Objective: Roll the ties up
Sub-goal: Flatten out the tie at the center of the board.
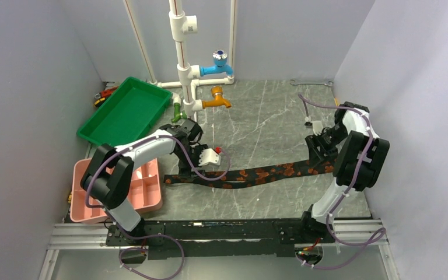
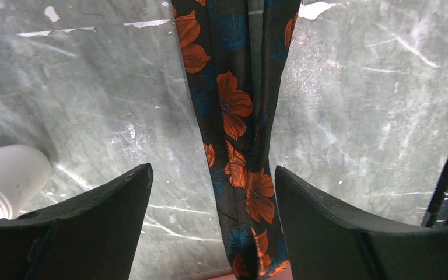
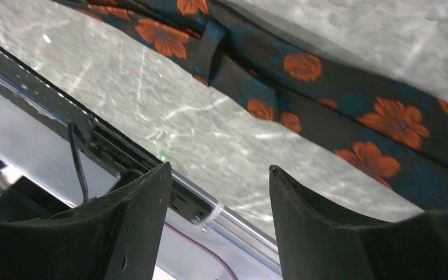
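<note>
Tie (image 1: 268, 173) flat, unrolled, long axis left to right

**Robot-laboratory test cell.** Plain grey partition walls (image 1: 29, 87) box in a marble-patterned tabletop (image 1: 268, 116). The left arm (image 1: 146, 146) and right arm (image 1: 359, 151) rise from an aluminium rail (image 1: 76, 233) behind the jaws. Beyond the parted jaws of the left gripper (image 1: 182, 168) stands a rig of white pipe (image 1: 181, 52) with a blue tap (image 1: 219, 67) and an orange tap (image 1: 219, 100), a green tray (image 1: 128, 111) beside it. A wrench (image 1: 312, 83) lies well beyond the right gripper (image 1: 321, 157), its jaws likewise apart.
</note>
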`<move>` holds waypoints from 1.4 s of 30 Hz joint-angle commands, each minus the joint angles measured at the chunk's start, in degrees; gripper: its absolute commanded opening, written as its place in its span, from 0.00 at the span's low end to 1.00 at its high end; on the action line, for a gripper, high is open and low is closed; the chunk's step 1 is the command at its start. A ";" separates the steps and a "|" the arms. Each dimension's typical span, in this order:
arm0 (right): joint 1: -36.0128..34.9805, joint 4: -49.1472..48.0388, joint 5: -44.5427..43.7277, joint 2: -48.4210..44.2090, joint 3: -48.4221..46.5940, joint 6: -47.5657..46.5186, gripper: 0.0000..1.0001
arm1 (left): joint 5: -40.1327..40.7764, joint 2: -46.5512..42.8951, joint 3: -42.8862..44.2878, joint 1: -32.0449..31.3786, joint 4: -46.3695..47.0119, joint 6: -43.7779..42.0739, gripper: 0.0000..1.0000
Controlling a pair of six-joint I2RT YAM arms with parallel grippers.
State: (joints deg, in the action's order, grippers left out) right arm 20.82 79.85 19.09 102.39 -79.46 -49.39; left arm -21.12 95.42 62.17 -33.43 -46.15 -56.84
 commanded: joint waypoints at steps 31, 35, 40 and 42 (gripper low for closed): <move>0.32 -11.05 1.19 4.05 3.31 7.78 0.00 | -0.64 -4.58 1.80 0.38 0.13 2.52 0.85; 2.29 -9.66 -0.09 3.62 0.28 6.45 0.00 | -0.74 -5.01 1.51 0.34 -0.39 1.19 0.86; 5.34 -11.71 -3.21 5.21 -0.57 6.53 0.00 | -2.15 -4.85 1.67 0.33 -1.81 -0.61 0.87; 6.81 -13.84 -4.23 6.52 -0.52 7.59 0.00 | -2.23 -4.59 1.33 0.30 -1.29 -0.78 0.87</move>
State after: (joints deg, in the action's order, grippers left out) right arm 25.26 68.01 17.89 108.71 -78.50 -42.00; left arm -21.23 91.94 62.74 -33.30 -46.68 -55.83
